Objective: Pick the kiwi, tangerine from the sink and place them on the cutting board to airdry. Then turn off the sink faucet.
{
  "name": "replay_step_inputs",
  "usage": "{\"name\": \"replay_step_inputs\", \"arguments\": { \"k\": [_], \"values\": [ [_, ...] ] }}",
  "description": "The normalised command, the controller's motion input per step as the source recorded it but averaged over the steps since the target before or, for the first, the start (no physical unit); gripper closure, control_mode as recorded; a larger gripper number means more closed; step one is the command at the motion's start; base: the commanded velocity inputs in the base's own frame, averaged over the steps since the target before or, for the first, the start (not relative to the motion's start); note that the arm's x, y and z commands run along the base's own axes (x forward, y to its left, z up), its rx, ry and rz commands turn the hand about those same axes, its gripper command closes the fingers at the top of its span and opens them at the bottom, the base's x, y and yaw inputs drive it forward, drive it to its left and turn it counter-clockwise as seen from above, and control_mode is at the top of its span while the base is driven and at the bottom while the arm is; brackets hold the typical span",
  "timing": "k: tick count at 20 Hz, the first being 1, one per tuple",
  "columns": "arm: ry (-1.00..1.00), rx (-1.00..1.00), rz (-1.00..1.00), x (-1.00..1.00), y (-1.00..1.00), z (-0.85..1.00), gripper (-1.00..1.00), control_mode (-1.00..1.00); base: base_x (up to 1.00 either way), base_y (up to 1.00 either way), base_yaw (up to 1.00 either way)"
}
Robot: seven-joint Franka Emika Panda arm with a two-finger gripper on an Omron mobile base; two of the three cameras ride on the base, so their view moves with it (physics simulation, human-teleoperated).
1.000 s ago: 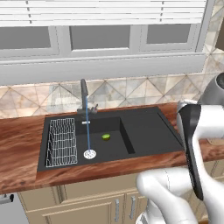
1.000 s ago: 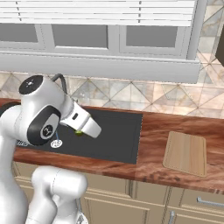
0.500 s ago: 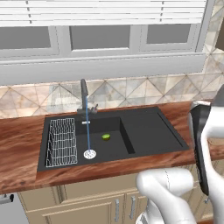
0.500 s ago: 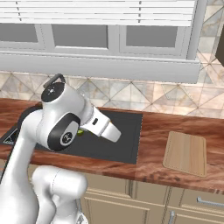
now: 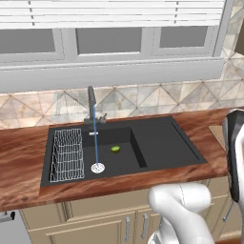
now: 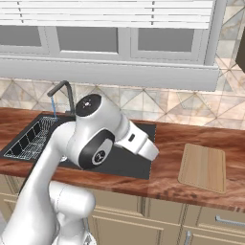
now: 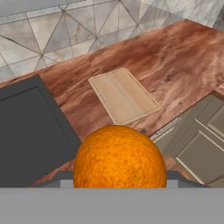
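While one tangerine (image 7: 120,156) sits pinched in the tool (image 7: 120,181), close to the hand camera, one cutting board (image 7: 123,95) lies bare on the wooden tabletop (image 7: 175,57) beyond. Farther off, one kiwi (image 5: 115,149) rests in the sink (image 5: 157,143), where one sink faucet (image 5: 91,105) runs a thin stream beside one wire rack (image 5: 66,153).

Orange tangerine (image 7: 119,156), lime-green kiwi (image 5: 115,149)
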Motion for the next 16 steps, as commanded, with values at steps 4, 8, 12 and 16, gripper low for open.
{"name": "replay_step_inputs", "arguments": {
  "k": [4,8,12,16],
  "values": [
    [0.01,0.00,-0.02,0.02,-0.55,-0.04,1.00,-1.00,0.00,0.00,0.00],
    [0.00,0.00,-0.01,0.05,-0.52,-0.09,1.00,-1.00,0.00,0.00,0.00],
    [0.00,0.00,0.00,0.11,-0.37,-0.06,1.00,-1.00,0.00,0.00,0.00],
    [0.00,0.00,0.05,0.21,-0.26,-0.15,1.00,-1.00,0.00,0.00,0.00]
  ]
}}
